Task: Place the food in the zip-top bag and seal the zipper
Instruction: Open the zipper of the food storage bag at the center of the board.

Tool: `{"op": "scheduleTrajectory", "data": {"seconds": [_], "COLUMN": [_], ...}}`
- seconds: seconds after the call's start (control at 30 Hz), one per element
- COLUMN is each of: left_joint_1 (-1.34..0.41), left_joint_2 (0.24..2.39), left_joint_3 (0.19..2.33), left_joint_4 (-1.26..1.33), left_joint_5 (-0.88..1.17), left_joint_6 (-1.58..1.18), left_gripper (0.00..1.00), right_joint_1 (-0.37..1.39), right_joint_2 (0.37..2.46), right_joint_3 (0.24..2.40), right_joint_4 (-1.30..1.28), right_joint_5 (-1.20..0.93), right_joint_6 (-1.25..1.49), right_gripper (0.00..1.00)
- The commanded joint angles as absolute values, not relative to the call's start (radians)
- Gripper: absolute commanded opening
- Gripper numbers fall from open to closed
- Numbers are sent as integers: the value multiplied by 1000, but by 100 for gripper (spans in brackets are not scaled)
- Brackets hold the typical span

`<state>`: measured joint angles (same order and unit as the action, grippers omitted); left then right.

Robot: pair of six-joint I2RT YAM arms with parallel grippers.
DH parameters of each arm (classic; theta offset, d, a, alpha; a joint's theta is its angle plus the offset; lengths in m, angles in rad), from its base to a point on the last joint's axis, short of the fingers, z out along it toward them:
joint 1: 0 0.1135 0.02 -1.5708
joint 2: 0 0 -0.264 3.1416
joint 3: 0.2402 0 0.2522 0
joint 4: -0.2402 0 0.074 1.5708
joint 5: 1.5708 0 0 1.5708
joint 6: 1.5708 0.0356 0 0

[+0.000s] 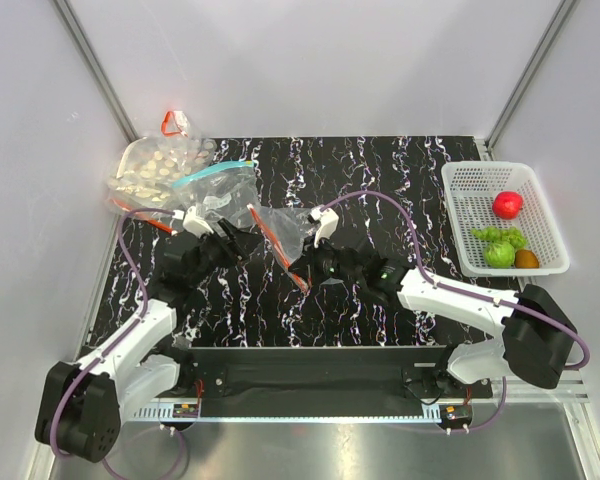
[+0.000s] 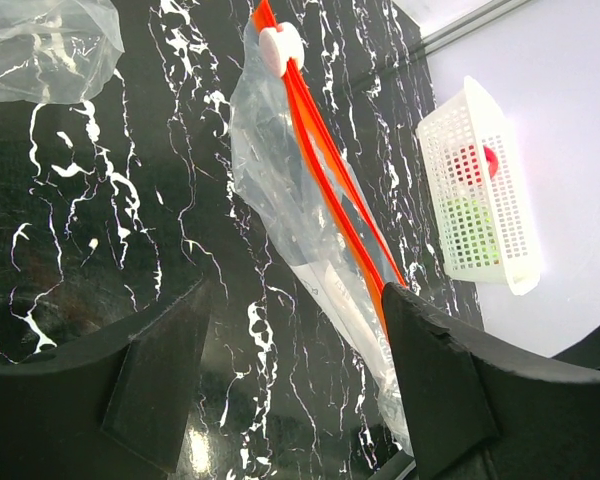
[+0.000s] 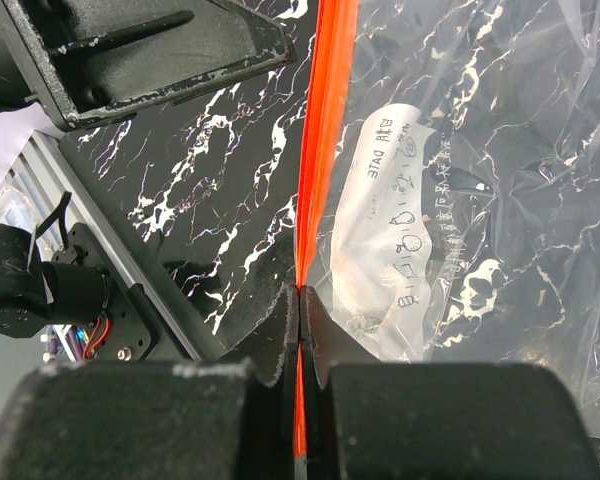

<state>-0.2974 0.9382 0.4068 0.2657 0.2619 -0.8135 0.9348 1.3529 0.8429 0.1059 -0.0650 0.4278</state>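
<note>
The clear zip-top bag [image 1: 285, 228] is held up above mid-table, empty, its red-orange zipper [image 1: 277, 248] running diagonally. My right gripper [image 1: 302, 270] is shut on the zipper's near end; in the right wrist view the jaws [image 3: 300, 300] pinch the strip [image 3: 320, 130] beside the bag's film [image 3: 460, 150]. My left gripper [image 1: 242, 240] is open just left of the bag. In its wrist view the gripper [image 2: 300, 370] is empty and the zipper [image 2: 330, 190], with a white slider [image 2: 280, 45], runs past the right finger [image 2: 440, 390]. The red fruit [image 1: 507, 204], grapes [image 1: 490, 236], green piece [image 1: 499, 254] and brown-orange ball [image 1: 526, 259] sit in the basket.
The white mesh basket [image 1: 458, 215] stands at the right edge and shows in the left wrist view [image 2: 480, 190]. A clear bag with a teal zipper [image 1: 220, 180] and a bag of pale beige pieces [image 1: 155, 170] lie at the back left. Grey walls enclose the table.
</note>
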Motion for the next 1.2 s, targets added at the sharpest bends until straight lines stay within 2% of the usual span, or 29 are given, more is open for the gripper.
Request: {"op": "scheduleTrajectory", "data": {"seconds": [0.0, 0.67, 0.93, 1.17], "left_joint_1": [-302, -337, -353, -357], "left_joint_2": [954, 1031, 1038, 1068], "left_joint_3": [460, 506, 503, 508], "left_joint_4": [338, 341, 347, 354], "left_joint_5": [267, 249, 233, 227], "left_joint_6": [-808, -802, -798, -811], "left_gripper": [74, 78, 70, 53], "right_joint_1": [933, 931, 931, 931], "right_joint_2": [1328, 1362, 1351, 1339], "right_joint_3": [865, 877, 877, 876], "right_joint_4": [124, 133, 132, 140], "right_joint_5": [-71, -118, -110, -110], "right_joint_6": [437, 423, 425, 426], "right_gripper": [0, 0, 0, 0]}}
